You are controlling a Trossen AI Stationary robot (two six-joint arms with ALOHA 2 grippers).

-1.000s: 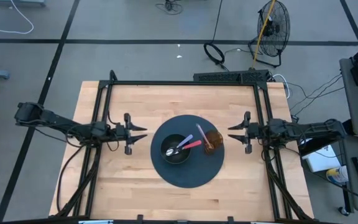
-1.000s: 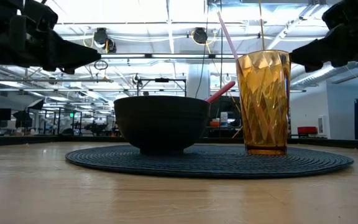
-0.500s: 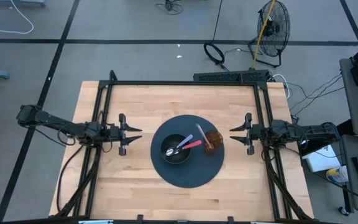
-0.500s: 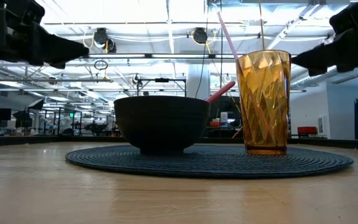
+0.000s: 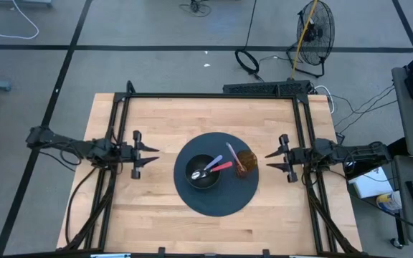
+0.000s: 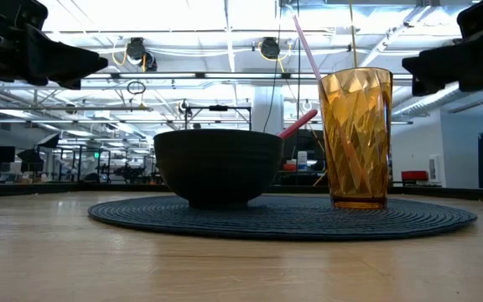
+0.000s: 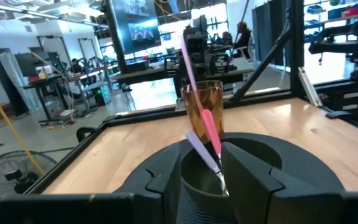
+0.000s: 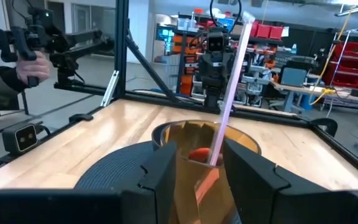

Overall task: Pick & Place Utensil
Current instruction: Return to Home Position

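A dark bowl (image 5: pixel 202 172) and an amber faceted cup (image 5: pixel 247 160) stand on a round dark placemat (image 5: pixel 217 201). In the bowl lie a pink-handled spoon (image 5: pixel 222 166) and a pale lavender-handled utensil (image 7: pixel 199 148), their handles leaning on the rim toward the cup. A pink straw (image 6: pixel 306 44) stands tilted in the cup (image 6: pixel 356 138). My left gripper (image 5: pixel 148 153) hovers open left of the mat, pointing at the bowl (image 7: pixel 197 183). My right gripper (image 5: pixel 271 160) hovers open right of the mat, pointing at the cup (image 8: pixel 197 165). Both are above table height.
A black frame (image 5: pixel 214 95) runs along the table's far edge and down both sides behind the arms. Bare wood lies near and far of the mat. A fan and cables sit on the floor beyond the table. A person's hand (image 8: pixel 27 65) holds a device off the table's near side.
My left gripper has drawn back from the mat toward the table's left edge, staying open. My right gripper has shifted slightly toward the near edge. The bowl, cup and utensils have kept still.
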